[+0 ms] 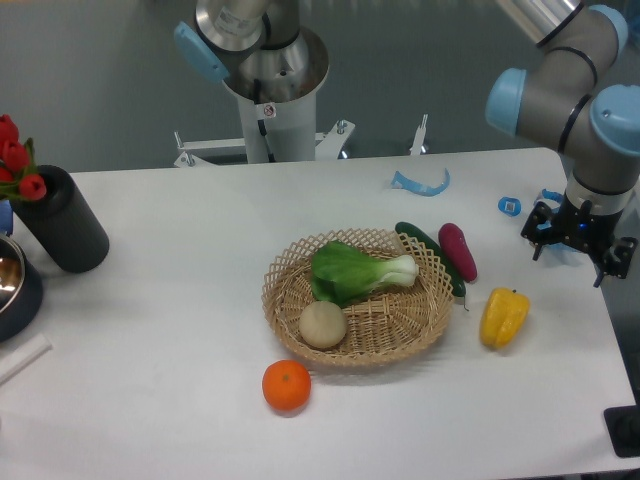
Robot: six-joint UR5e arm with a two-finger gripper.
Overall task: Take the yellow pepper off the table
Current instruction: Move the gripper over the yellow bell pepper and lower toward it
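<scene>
The yellow pepper (503,317) lies on the white table (170,300), just right of a wicker basket. It is glossy, blocky and lobed. My gripper (575,257) hangs at the right side of the table, up and to the right of the pepper and well apart from it. Its dark fingers point down and stand spread, with nothing between them.
The wicker basket (358,348) holds a bok choy (355,272) and a beige round fruit (323,325). A cucumber (428,250) and a purple vegetable (457,251) lie by its right rim. An orange (286,386) sits in front. A black vase (62,220) stands at left.
</scene>
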